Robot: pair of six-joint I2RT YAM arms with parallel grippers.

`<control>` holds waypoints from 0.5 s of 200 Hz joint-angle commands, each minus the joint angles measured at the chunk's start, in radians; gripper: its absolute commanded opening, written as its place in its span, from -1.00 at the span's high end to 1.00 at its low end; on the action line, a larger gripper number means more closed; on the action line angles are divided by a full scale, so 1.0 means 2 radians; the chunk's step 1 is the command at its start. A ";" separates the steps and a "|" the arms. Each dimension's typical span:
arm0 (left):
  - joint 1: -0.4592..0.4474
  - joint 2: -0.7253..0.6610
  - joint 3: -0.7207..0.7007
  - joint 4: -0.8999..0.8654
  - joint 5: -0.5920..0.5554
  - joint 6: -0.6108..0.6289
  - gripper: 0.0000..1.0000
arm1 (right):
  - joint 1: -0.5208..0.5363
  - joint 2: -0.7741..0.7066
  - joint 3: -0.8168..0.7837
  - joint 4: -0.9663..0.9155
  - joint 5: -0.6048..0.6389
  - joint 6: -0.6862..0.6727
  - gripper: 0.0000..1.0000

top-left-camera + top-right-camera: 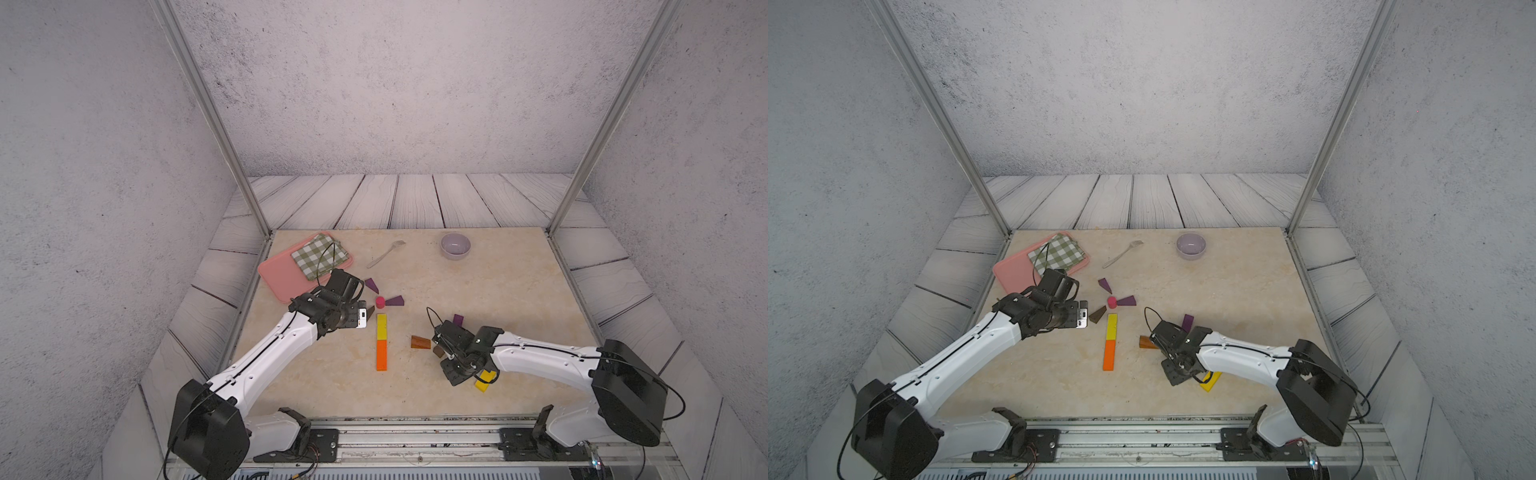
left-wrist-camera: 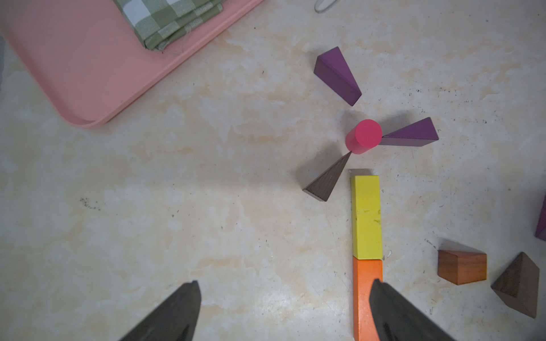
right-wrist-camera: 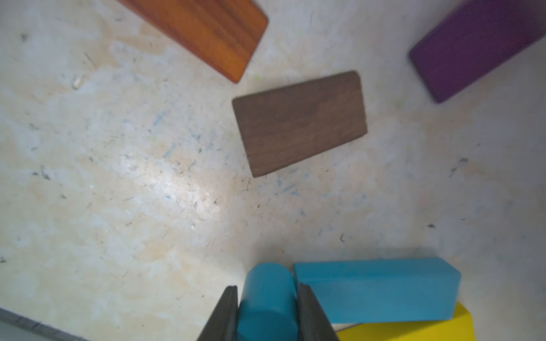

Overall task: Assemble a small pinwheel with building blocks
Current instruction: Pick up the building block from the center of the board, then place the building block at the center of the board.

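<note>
A pink cylinder point(image 2: 365, 136) stands upright with two purple wedges point(image 2: 336, 75) point(image 2: 412, 136) and a dark brown wedge point(image 2: 328, 180) fanned around it. Below it a yellow bar point(image 1: 381, 326) and an orange bar point(image 1: 382, 354) lie end to end. My left gripper point(image 2: 285, 283) hovers open and empty to the left of these. My right gripper point(image 3: 267, 286) is shut on a blue cylinder point(image 3: 267, 307) lying beside a blue bar point(image 3: 375, 289), which rests next to a yellow bar point(image 3: 413, 330). A dark brown wedge point(image 3: 300, 124), an orange-brown wedge point(image 3: 206, 32) and a purple block point(image 3: 472, 50) lie loose nearby.
A pink tray point(image 1: 282, 278) with a folded green checked cloth point(image 1: 320, 255) sits at the back left. A metal fork point(image 1: 384, 253) and a lilac bowl point(image 1: 455, 245) lie at the back. Metal frame posts stand at the table's far corners.
</note>
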 commanded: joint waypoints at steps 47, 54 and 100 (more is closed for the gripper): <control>0.005 0.002 -0.004 -0.003 -0.009 0.007 -0.92 | -0.140 0.029 0.193 -0.033 -0.004 -0.117 0.67; 0.005 0.002 -0.004 -0.002 -0.009 0.007 -0.92 | -0.149 0.049 0.215 -0.036 -0.001 -0.124 0.67; 0.006 0.006 -0.004 -0.003 -0.006 0.007 -0.92 | -0.182 0.160 0.293 -0.020 -0.007 -0.135 0.66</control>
